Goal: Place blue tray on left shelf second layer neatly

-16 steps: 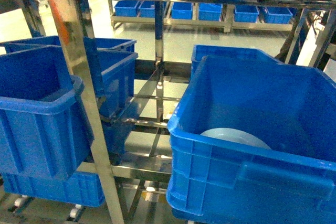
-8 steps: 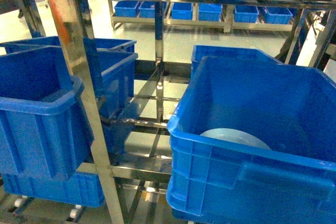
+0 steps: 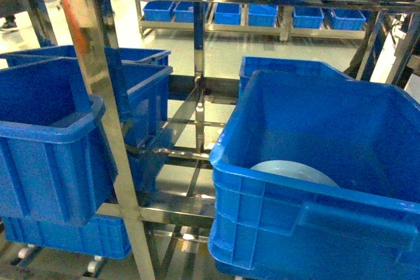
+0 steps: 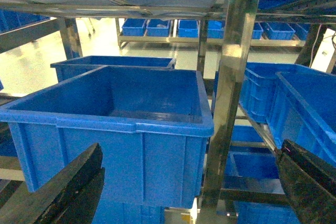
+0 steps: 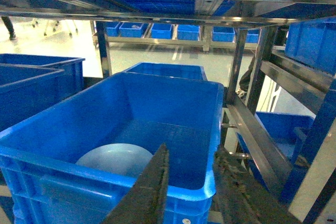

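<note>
Blue tray (image 3: 293, 170) is the big blue crate (image 3: 308, 218); a pale round thing lies in it, near the crate's front wall, only its top arc showing over the rim in the head view. In the right wrist view the pale round thing sits just behind that front wall, left of the right claw (image 5: 189, 179).

Right claw hangs in front of the crate, fingers slightly apart with a narrow gap, nothing held. Left claw (image 4: 189, 192) spread wide, its two fingers at the bottom corners of the left wrist view, empty, facing the empty crate (image 4: 113, 129) left of the steel post (image 4: 228, 93).

Risks, as judgement:
- Tray is deep, glossy and high-walled, so the claw may slide off the rim or fail to get under it.
- High crate walls crowd the reach; a finger could knock the front wall or shove the crate.
- Lifted tilted, the tray could catch a shelf rail and drop.
- Carrying it across to the left side, the post and shelf rails are close; a clip could jar the tray loose.
- Left shelf spot holds crates, so neat placing may be cramped.

No brands, labels or readable writing anywhere; a small pale mark on the crate front below the right claw is too blurred to read.
</note>
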Available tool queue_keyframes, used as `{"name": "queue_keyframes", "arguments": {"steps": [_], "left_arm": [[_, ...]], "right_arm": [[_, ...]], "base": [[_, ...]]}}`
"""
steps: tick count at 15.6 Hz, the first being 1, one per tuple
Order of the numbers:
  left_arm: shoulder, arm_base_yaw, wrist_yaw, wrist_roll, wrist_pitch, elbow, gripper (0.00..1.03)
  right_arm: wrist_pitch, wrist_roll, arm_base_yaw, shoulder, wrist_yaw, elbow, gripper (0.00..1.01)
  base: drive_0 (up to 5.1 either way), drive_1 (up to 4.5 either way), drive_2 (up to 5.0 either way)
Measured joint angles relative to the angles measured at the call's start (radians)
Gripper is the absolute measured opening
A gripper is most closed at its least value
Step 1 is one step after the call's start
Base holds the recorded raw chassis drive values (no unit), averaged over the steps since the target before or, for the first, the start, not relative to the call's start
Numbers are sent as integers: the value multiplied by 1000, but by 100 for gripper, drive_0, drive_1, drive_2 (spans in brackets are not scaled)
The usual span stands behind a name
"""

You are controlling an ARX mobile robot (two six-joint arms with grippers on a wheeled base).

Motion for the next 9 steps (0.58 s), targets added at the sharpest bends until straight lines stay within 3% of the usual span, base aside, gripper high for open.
{"name": "queue_keyframes", "arguments": {"steps": [2, 7, 9], "left_arm": [[0, 0, 0, 0, 0, 0, 98], [0, 0, 0, 0, 0, 0, 98], [0, 0, 0, 0, 0, 0, 98]], "right_arm": [[-1, 0, 0, 0, 0, 0, 32], [0, 0, 0, 0, 0, 0, 98], [0, 0, 0, 0, 0, 0, 98]], "base": [[0, 0, 0], [0, 0, 0], [0, 0, 0]]}}
